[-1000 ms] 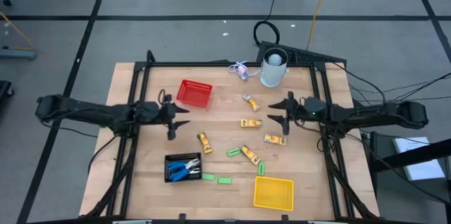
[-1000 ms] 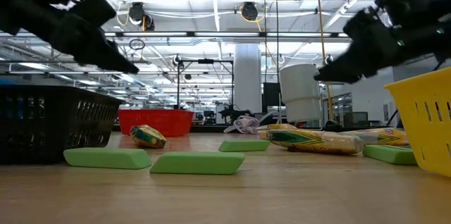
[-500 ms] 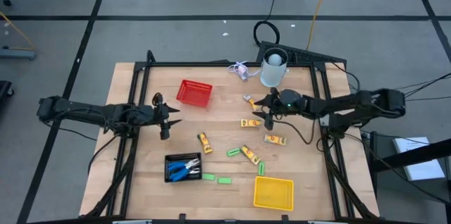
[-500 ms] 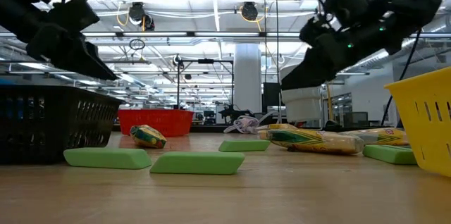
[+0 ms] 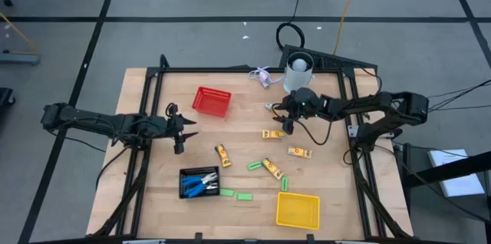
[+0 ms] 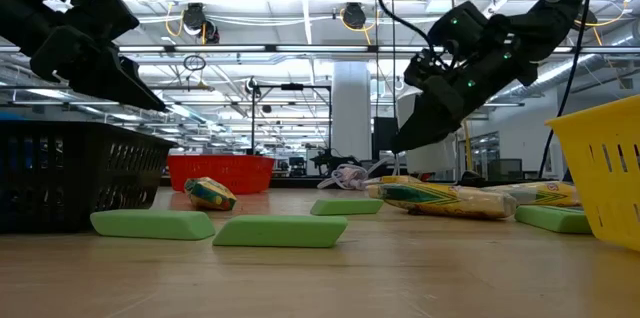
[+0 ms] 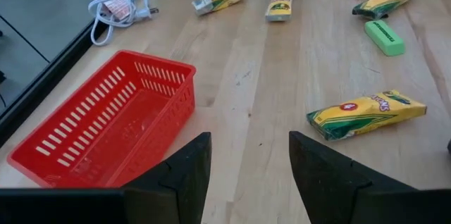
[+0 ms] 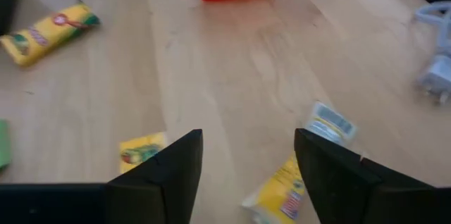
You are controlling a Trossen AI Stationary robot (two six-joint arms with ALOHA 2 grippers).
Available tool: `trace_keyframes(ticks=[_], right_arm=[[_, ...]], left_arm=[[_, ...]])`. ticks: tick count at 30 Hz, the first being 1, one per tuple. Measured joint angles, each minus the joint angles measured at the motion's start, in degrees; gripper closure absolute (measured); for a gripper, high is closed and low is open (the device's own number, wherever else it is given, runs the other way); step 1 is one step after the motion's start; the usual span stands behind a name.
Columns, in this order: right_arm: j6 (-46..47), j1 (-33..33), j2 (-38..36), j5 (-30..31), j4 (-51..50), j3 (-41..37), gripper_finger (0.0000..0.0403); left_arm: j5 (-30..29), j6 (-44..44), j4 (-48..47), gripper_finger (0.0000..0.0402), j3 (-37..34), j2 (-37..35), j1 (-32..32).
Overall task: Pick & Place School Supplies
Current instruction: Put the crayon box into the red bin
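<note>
My right gripper [image 5: 282, 121], jaws apart, nears a crayon pack [image 5: 271, 110]; left gripper [image 5: 181, 130] idles, jaws apart. Next: descend, pinch.

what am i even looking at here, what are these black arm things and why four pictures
Two robot arms work at a wooden table. One picture looks straight down, one sits level with the tabletop, and two come from cameras on the wrists. The left gripper hangs open near the red basket, holding nothing. The right gripper is open above a crayon pack, also holding nothing. Crayon packs and green erasers lie scattered; pliers fill a black basket; a yellow basket and a white cup stand nearby.
</note>
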Motion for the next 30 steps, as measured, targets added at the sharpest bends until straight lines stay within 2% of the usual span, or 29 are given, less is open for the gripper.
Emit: trace_keyframes(ticks=[8,13,30], right_arm=[[-0.44,-3.30,0.07,-0.51,-7.50,3.61,0.0125],[-0.40,-4.22,0.52,-2.67,-8.79,4.17,0.0129],[-0.96,-3.29,15.68,-2.67,-10.95,11.01,0.0131]], left_arm=[[0.00,-0.26,0.37,0.0211,0.00,0.00,-0.05],[0.00,-0.41,0.39,0.0211,0.00,0.00,-0.05],[0.72,-0.54,1.50,0.0211,0.00,0.02,-0.05]])
